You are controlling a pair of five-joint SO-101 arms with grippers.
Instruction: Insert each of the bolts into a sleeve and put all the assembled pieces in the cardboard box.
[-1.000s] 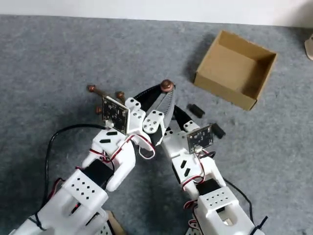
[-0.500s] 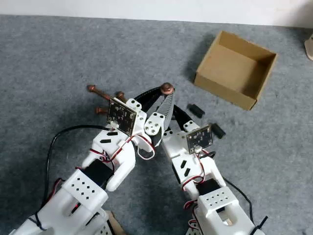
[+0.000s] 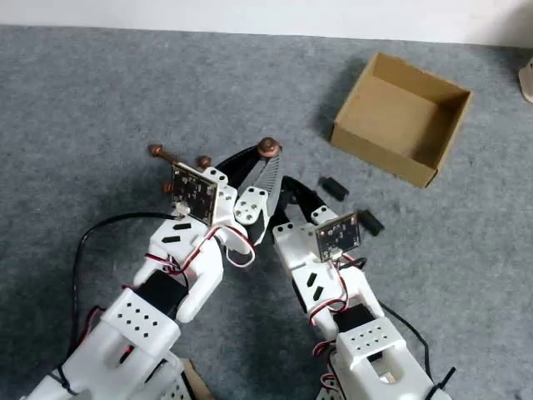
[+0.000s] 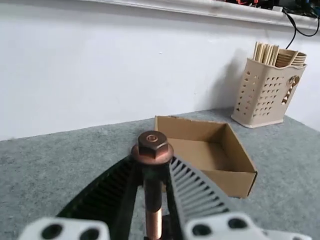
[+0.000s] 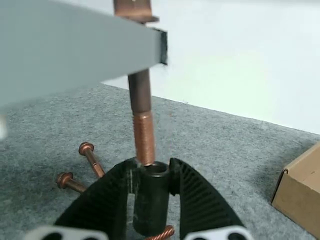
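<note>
My left gripper (image 4: 152,172) has its jaws pinched on a bolt (image 4: 152,148), held upright with the hex head on top and the threaded end pointing down. My right gripper (image 5: 150,172) has its jaws clamped on a black sleeve (image 5: 150,200), also upright with its open bore facing up.

The move ahead turns on one relation. The bolt's long axis stands almost in line with the sleeve's. In the right wrist view, its tip sits right at the mouth of the bore, and I cannot tell whether it has gone in. I judge a straight push down along that axis would seat it. Any sideways lean would catch the threads on the rim.

The cardboard box (image 3: 379,154) sits well apart on the right arm's side, so that arm is nearer for the drop. Its inside looks empty from above, so I take it no assembled piece is in yet.

On the grey surface (image 3: 100,100), loose bolts (image 3: 166,156) lie just beyond the left arm. Spare sleeves (image 3: 335,188) lie between the right arm and the box.
</note>
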